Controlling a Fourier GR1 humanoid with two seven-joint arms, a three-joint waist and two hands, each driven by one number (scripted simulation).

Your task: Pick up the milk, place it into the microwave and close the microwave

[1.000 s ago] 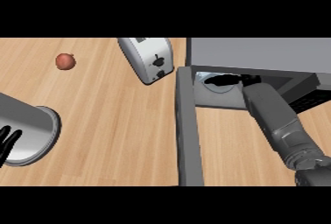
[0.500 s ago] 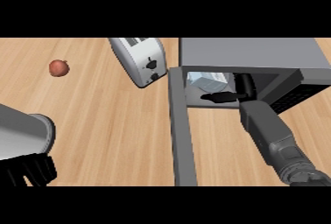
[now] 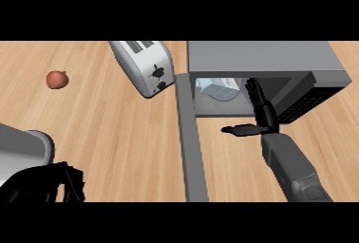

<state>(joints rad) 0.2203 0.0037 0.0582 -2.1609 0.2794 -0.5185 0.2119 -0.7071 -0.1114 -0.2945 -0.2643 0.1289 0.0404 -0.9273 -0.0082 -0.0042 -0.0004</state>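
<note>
Resting inside the microwave [image 3: 259, 57] at twelve o'clock, the milk [image 3: 219, 88] is released; the right hand [image 3: 258, 114] is spread wide, leaving the door [image 3: 191, 142] to shut.

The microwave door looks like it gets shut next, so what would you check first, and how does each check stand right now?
1. Milk inside the microwave: ok.
2. Right robot hand let go of the milk: ok, fingers straight.
3. Right robot hand out of the cavity: not ok, fingertips reach into the opening.
4. Door open, nothing in its swing: cannot tell; the toaster stands close by.
5. Left robot hand away from the door: ok, at the lower left.
</note>
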